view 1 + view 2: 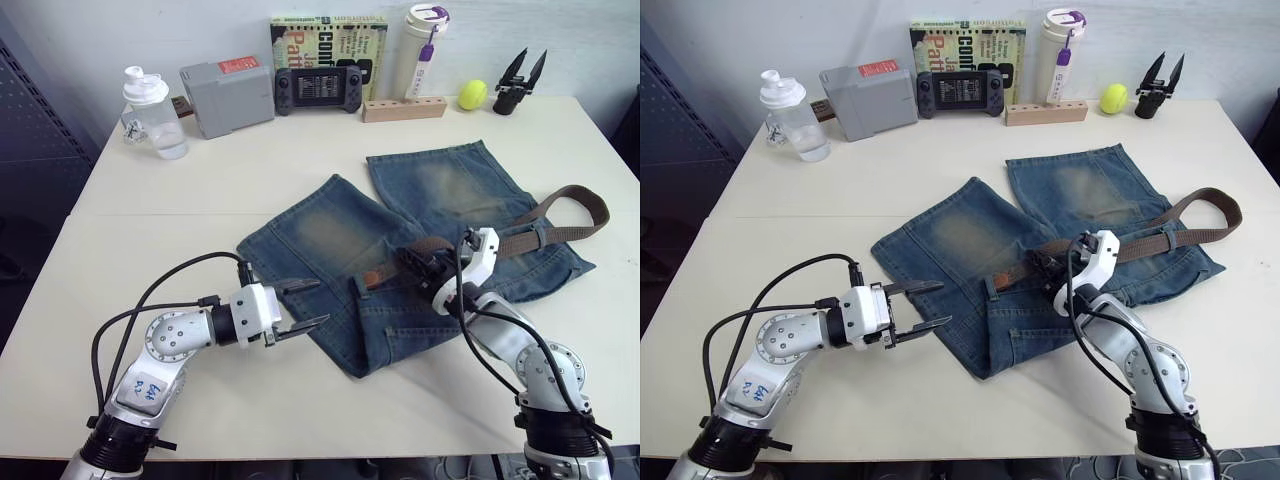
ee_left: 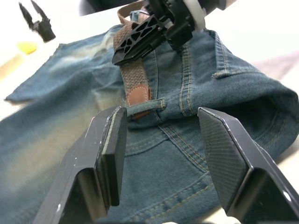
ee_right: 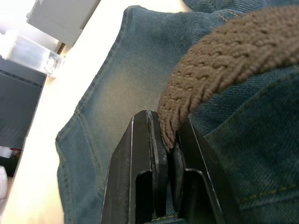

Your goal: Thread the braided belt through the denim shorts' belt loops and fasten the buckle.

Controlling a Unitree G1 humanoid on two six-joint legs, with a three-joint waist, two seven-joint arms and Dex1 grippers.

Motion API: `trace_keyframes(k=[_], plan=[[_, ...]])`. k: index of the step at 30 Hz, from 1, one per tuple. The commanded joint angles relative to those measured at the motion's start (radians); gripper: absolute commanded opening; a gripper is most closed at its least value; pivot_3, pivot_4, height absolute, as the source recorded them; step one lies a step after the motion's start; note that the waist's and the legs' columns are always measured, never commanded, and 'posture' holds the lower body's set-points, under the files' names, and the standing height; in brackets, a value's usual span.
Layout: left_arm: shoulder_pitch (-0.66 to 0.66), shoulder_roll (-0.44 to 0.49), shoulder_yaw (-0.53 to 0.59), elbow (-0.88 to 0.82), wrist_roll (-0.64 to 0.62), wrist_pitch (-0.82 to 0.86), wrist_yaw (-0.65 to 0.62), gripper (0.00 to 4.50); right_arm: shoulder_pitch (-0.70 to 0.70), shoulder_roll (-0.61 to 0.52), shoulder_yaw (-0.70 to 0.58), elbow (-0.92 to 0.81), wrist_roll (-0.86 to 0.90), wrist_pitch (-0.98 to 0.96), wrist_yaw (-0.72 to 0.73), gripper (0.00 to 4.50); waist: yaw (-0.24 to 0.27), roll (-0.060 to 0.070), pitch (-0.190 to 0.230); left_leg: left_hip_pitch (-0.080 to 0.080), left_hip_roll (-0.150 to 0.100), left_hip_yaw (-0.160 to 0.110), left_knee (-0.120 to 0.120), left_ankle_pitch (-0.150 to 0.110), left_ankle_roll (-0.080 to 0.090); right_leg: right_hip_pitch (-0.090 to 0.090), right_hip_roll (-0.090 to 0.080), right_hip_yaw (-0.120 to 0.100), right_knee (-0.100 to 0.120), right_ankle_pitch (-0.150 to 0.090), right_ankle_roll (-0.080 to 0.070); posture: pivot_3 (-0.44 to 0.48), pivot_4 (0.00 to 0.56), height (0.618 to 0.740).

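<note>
Both head eyes look forward and down across the desk (image 1: 300,170) onto the denim shorts (image 1: 400,250), while each wrist camera sits very near those same shorts, looking along its own pincer.

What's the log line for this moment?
right gripper: shut on braided belt | left gripper: open, at denim shorts | tan tip at belt loop

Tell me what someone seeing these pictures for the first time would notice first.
Probably the denim shorts spread flat mid-table, with the braided belt lying across the waistband and looping off toward the robot's right. The right tool is shut on the belt near its tan leather tip, which sits at a belt loop. The left tool hangs open just beside the shorts' near edge.
</note>
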Motion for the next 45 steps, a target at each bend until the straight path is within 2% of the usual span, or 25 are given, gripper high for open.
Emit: trace_keyframes(k=[1,5,13,19,27,37,40,42,45], plan=[[-0.026,-0.014,0.017,0.033,-0.005,-0.012,-0.008,2.70,-0.016,0.013,0.030,-0.046,-0.056,0.026,0.021,0.00,0.000,0.000,0.000,0.000,0.000,0.000,0.000,0.000,0.000,0.000,0.000,0.000,0.000,0.000,0.000,0.000,0.150,0.726],[-0.076,-0.020,0.000,0.109,0.062,-0.083,-0.012,2.70,-0.020,0.065,0.051,-0.062,-0.065,0.052,-0.001,0.00,-0.001,0.000,0.000,0.000,-0.001,0.001,0.000,0.000,0.000,0.000,0.001,0.000,0.000,0.000,0.000,0.000,0.150,0.726],[-0.118,0.005,-0.067,0.263,0.262,-0.364,-0.019,2.70,0.002,0.148,0.086,-0.058,-0.033,0.153,-0.070,0.00,-0.003,0.000,0.000,0.000,-0.002,0.006,-0.001,0.000,0.000,-0.001,0.001,0.000,0.000,0.000,0.000,0.000,0.150,0.726],[-0.172,-0.020,-0.103,0.386,0.396,-0.533,0.057,2.70,0.000,0.195,0.047,-0.032,0.005,0.177,-0.110,0.00,-0.003,0.001,0.000,0.000,-0.001,0.006,-0.001,0.000,0.000,-0.001,0.001,0.000,0.000,0.000,0.000,0.000,0.150,0.726],[-0.226,-0.064,-0.122,0.494,0.540,-0.642,0.193,2.70,-0.001,0.216,0.023,-0.034,0.021,0.189,-0.130,0.00,-0.003,0.001,0.000,0.001,-0.001,0.006,-0.002,0.000,0.000,-0.001,0.001,0.000,0.001,0.000,0.000,0.000,0.150,0.726],[-0.253,-0.080,-0.152,0.564,0.618,-0.710,0.292,2.70,0.000,0.236,0.012,-0.043,0.026,0.188,-0.138,0.00,-0.003,0.000,-0.001,0.001,-0.001,0.006,-0.001,0.000,0.000,-0.001,0.000,0.000,0.001,0.000,0.000,0.000,0.150,0.726],[-0.253,-0.076,-0.157,0.566,0.613,-0.720,0.295,1.95,-0.001,0.237,0.008,-0.043,0.026,0.189,-0.139,0.00,-0.003,0.000,-0.001,0.001,-0.001,0.006,-0.002,0.000,0.000,-0.001,0.000,0.000,0.001,0.000,0.000,0.000,0.150,0.726],[-0.254,-0.072,-0.160,0.564,0.614,-0.725,0.297,1.00,-0.001,0.237,0.007,-0.043,0.026,0.189,-0.139,0.00,-0.003,0.000,-0.001,0.001,0.000,0.005,-0.001,0.000,0.000,-0.001,0.000,0.000,0.001,0.000,0.000,0.000,0.150,0.726],[-0.255,-0.069,-0.161,0.562,0.619,-0.730,0.304,0.01,-0.001,0.238,0.007,-0.042,0.025,0.191,-0.141,0.00,-0.003,0.001,-0.002,0.001,0.000,0.005,-0.002,0.000,0.000,0.000,0.000,0.000,0.002,0.000,0.000,0.000,0.150,0.726]])
